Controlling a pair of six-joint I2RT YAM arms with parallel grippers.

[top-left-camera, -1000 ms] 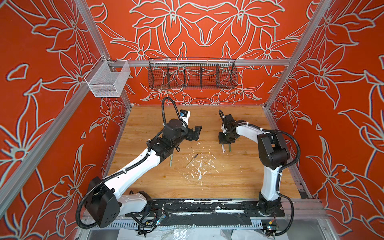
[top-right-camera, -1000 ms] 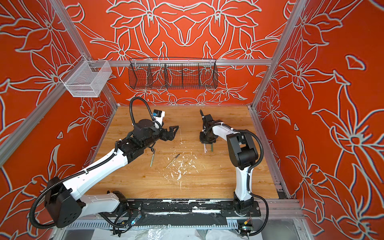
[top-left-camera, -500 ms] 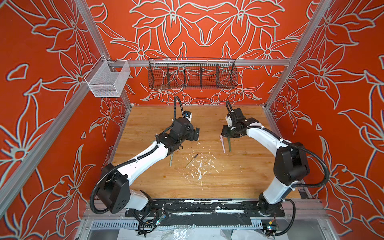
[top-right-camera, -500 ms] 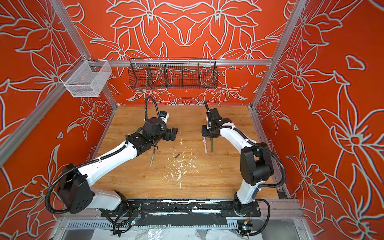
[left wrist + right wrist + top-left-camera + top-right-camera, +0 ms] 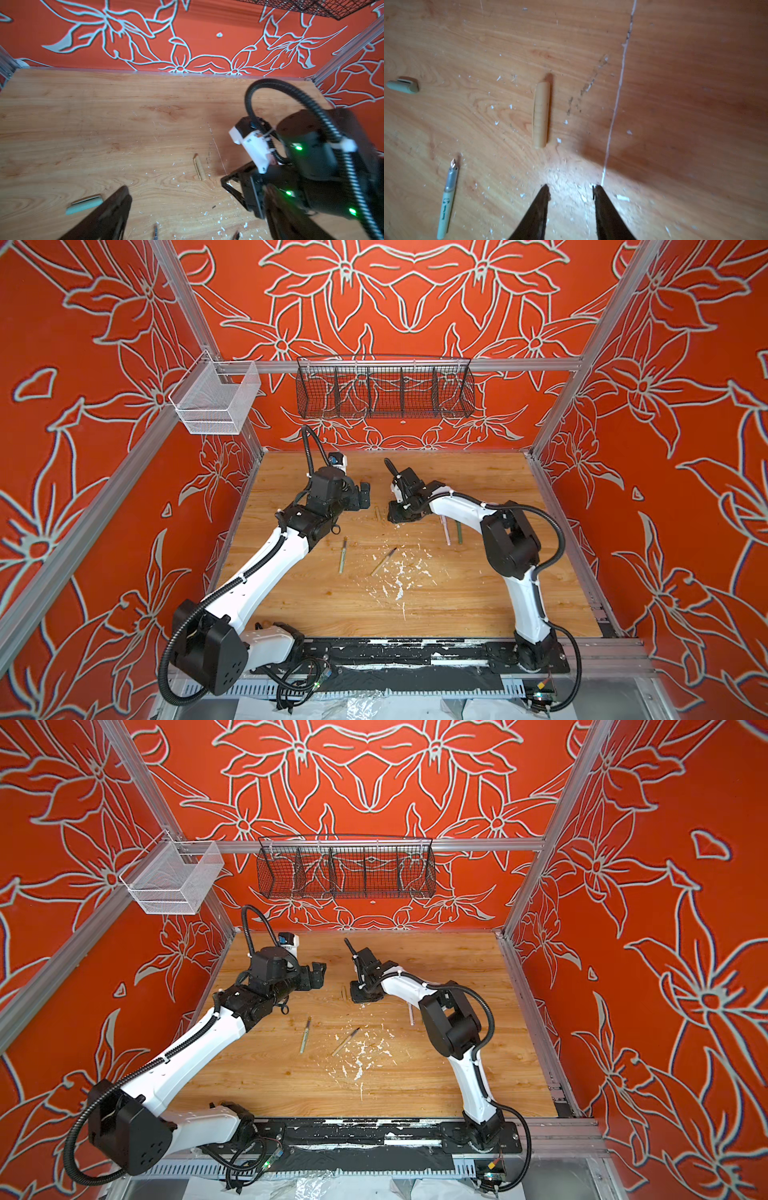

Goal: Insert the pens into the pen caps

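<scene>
Jaws on the right gripper [image 5: 571, 190]: partly open, clear gap between the two fingertips, nothing in it. Tips sit low over the wooden table [image 5: 478, 593]. Jaws on the left gripper [image 5: 360, 497]: spread wide, empty, held above the table toward the back. It faces the right gripper across the middle.

Caps:
- tan cap [image 5: 541, 115] lies flat on the table ahead of the right fingertips, apart from them, untouched. In both top views it sits between the two grippers, closer to the right one.
- pale green cap [image 5: 84, 204] lies flat. In the left wrist view one end runs up to the edge of a left finger. Contact or just overlap, cannot tell. Top views don't show it.

Pens, all flat on the table:
- pale green pen [image 5: 342, 555] is uncapped, nib bare, and lies nearer the front edge than the left gripper.
- tan pen [image 5: 383, 561] is uncapped, dark tip pointing toward the back, and lies at a slant. It is near the pale green pen but not touching, at the edge of the white paint flecks [image 5: 399, 576].
- pink pen [image 5: 446, 531] and dark green pen [image 5: 459, 532] lie parallel, just beside each other. Their far ends are hidden under the right forearm, so capped or not, cannot tell.

Neither gripper touches a pen or cap as far as the views show.
</scene>
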